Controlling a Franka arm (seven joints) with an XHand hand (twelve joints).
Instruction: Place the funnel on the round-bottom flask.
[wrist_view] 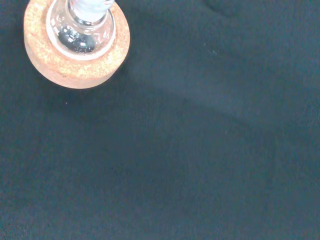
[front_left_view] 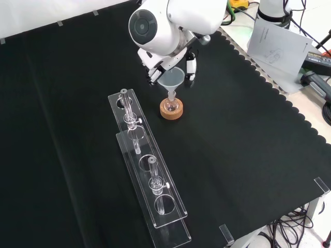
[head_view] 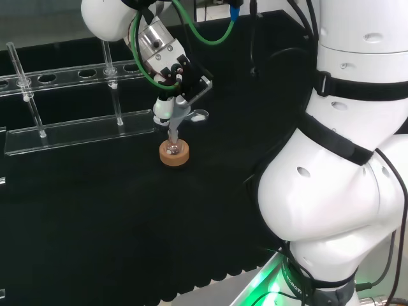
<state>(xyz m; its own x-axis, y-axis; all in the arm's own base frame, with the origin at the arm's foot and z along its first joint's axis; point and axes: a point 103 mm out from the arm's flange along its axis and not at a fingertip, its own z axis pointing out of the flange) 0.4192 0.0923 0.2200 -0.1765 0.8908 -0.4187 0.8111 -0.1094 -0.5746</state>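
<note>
The funnel [front_left_view: 171,80] sits with its stem down in the neck of the round-bottom flask [front_left_view: 171,103], its wide cone just above the neck in my front view, and the flask rests upright in a cork ring [front_left_view: 171,110] on the black cloth [front_left_view: 248,144]. From the head view I see the hand [head_view: 173,105] directly above the flask, fingers half open on either side of the funnel's cone, so I judge it is not pinching the funnel at the rim. The stem looks close to plumb, perhaps leaning a little; I cannot tell how deep it has gone. To finish well I want the stem centred in the neck before I spread the fingers wider, and then I want to lift straight up, so no finger drags the rim and tips the flask off its ring. A clear rack [front_left_view: 150,191] with tubes stands near, toward the front view's lower left, so I stay clear of it.
</note>
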